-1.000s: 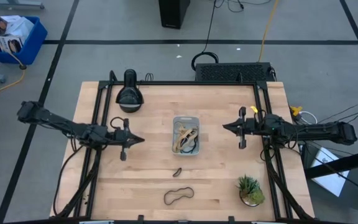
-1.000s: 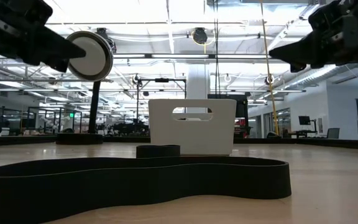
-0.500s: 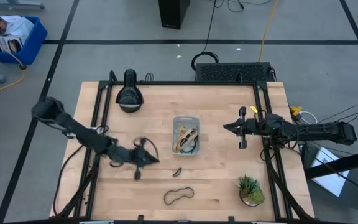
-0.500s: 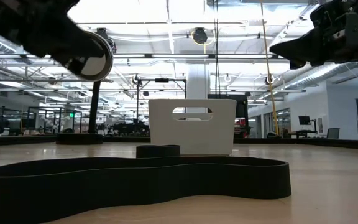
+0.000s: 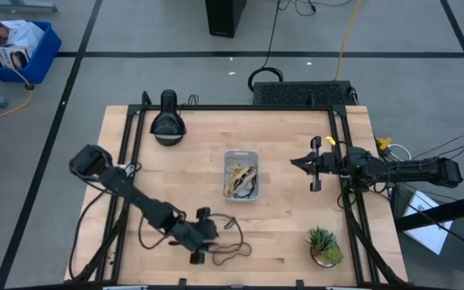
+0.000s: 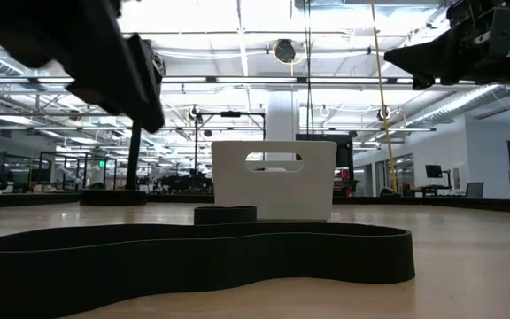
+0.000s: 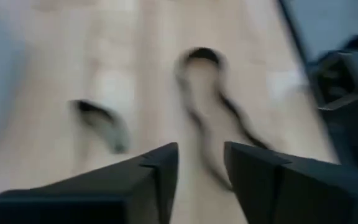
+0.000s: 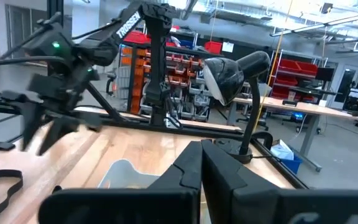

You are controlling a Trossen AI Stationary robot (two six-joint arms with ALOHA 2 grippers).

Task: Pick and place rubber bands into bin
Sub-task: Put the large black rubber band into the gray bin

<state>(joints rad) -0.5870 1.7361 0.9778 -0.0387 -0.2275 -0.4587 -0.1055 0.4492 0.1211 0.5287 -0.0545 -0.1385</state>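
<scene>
1. Wooden tabletop (image 5: 184,169) ringed by grey floor, from above: the bin (image 5: 241,175), pale and shallow, sits at centre with tan and dark bands already inside. Two rubber bands remain loose toward 6 o'clock: a small dark loop (image 5: 229,222) just below the bin and a long black wavy loop (image 5: 233,253) nearer the front edge. The left gripper (image 5: 201,246) hovers just beside the long loop, at its 9 o'clock. The right gripper (image 5: 300,163) waits at 3 o'clock of the bin.

2. Table-level view: the long loop (image 6: 193,252) lies flat as a broad black ribbon across the foreground, the bin (image 6: 274,180) standing behind it.

3. Left wrist view: the fingers (image 7: 160,171) are parted, empty, with the long loop (image 7: 213,112) beyond them.

4. Right wrist view: fingers (image 8: 188,168) pressed together, gripping nothing; the bin (image 8: 120,171) lies ahead.

5. Judgement: light, floppy and grippy, the band should droop when lifted; pinching one strand at a bend looks best.
</scene>
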